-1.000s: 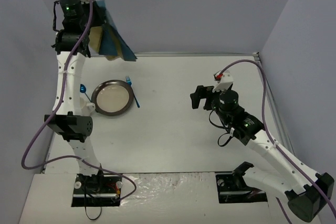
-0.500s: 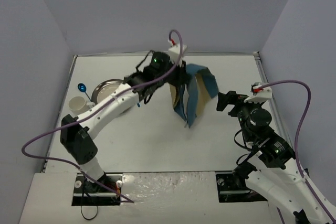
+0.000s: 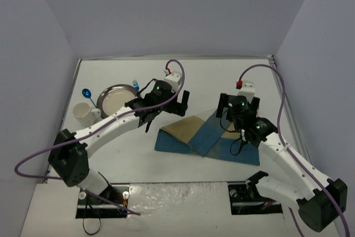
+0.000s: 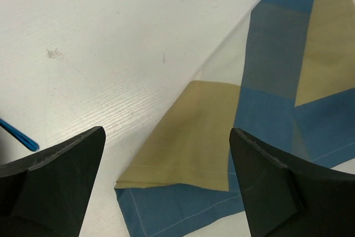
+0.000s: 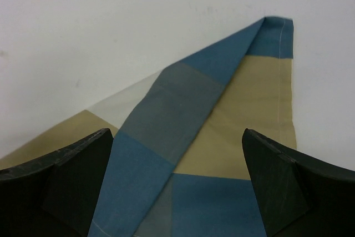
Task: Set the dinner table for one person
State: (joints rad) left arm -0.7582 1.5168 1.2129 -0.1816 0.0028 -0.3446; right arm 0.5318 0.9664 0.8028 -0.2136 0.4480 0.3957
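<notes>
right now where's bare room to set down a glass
The dinner table is bare along its far edge, and near left between the placemat and the left arm. The far-left corner is crowded with the plate and cup.

A white cup (image 3: pixel 82 111) stands just left of the round metal plate (image 3: pixel 117 99), near a blue spoon (image 3: pixel 86 92). A partly folded blue-and-tan placemat (image 3: pixel 208 137) lies well right of the plate.

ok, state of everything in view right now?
placemat: lying on the dinner table, partly folded over, not flat
left pincer: open, above the placemat, holding nothing
right pincer: open, above the placemat, holding nothing
plate: upright, empty
cup: upright
fork: lying by the plate, partly hidden
</notes>
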